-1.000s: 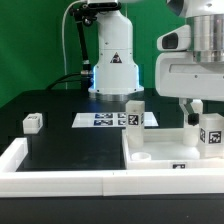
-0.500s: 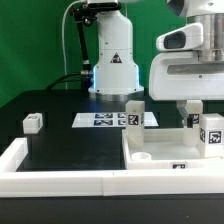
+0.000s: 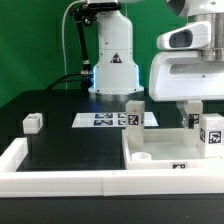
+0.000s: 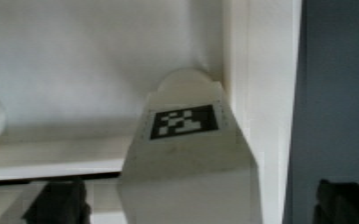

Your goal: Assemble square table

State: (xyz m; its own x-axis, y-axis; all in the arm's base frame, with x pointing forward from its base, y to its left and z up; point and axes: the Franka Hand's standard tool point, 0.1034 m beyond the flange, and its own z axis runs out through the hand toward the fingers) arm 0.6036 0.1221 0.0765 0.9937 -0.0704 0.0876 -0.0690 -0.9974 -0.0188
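Observation:
The square table's white slab lies at the front on the exterior view's right. One tagged white leg stands at its back corner, and another tagged leg stands on its right side. A third small leg sits far left on the black surface. My gripper hangs low over the slab's right part. In the wrist view a white leg with a tag reaches in between my dark fingers, with a gap on each side. The gripper is open around it.
The marker board lies on the black table in front of the robot base. A long white rail borders the front edge, and a raised white wall runs beside the leg in the wrist view.
The gripper has not moved sideways and is still over the slab. The jaws stay wide apart. No part has moved.

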